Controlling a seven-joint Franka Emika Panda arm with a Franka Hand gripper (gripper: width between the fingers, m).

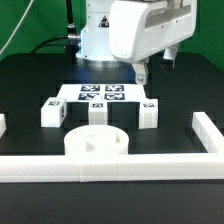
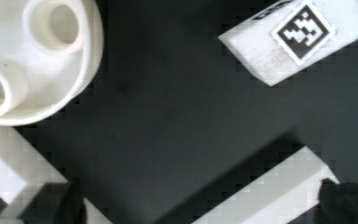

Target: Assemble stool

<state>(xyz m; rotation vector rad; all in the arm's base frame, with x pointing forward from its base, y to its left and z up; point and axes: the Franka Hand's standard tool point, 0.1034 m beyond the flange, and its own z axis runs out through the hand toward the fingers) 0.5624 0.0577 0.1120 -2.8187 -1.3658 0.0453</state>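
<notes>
A black table (image 1: pixel 25 95) fills the scene, edged at the front and sides by long white rails (image 1: pixel 160 168). The marker board (image 1: pixel 100 93) lies flat near the back. Behind stands a plain green backdrop (image 1: pixel 30 25), evenly lit.

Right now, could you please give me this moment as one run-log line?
jaws: open, empty, hovering | seat disc: lying flat, no legs fitted | leg blocks: three, loose, apart from disc
</notes>
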